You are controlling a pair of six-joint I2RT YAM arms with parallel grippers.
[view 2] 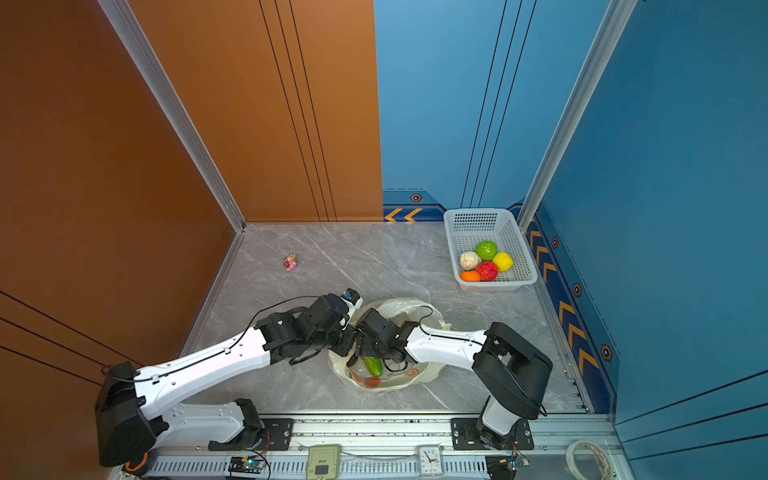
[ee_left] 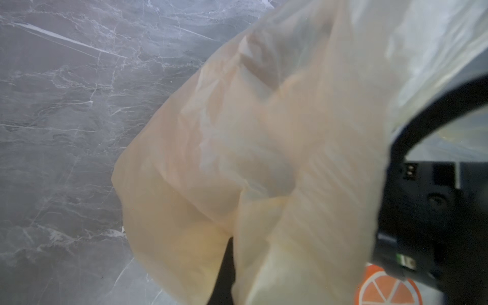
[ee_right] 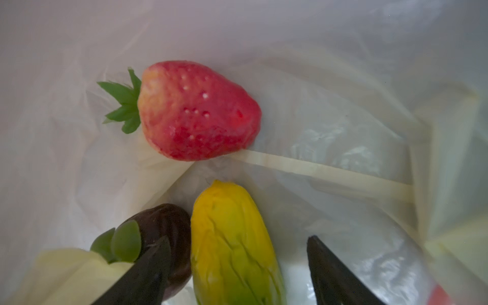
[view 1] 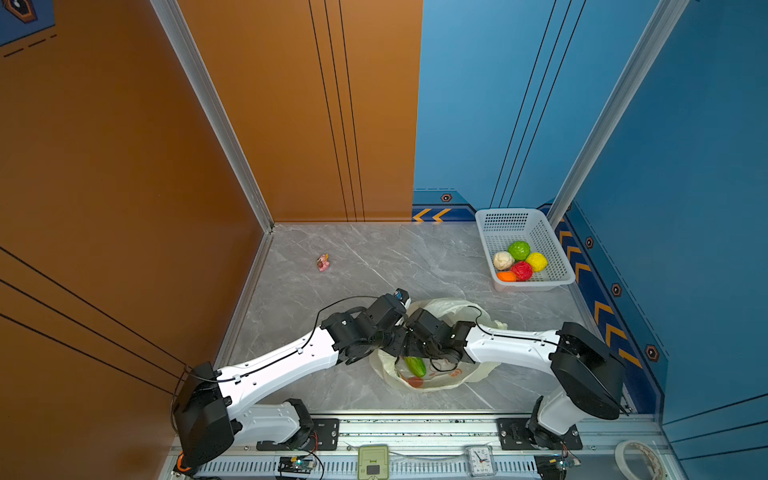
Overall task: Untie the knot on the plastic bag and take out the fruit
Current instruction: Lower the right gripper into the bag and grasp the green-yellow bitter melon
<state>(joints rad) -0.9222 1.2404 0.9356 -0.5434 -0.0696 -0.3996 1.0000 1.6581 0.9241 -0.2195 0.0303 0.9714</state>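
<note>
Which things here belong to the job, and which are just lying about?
Job: plastic bag, strawberry, yellow-green piece, dark purple piece, white basket holding five fruit.
Lying about: pink figurine, clock, tape roll.

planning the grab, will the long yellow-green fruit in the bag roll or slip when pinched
Probably rolls: the yellow-green fruit is long and rounded. Its smooth-looking skin may slip. The thin plastic bag beneath could slide too.

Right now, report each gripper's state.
Left gripper: closed, pinching the plastic bag.
Right gripper: open inside the bag, jaws either side of the yellow-green fruit, holding nothing.
</note>
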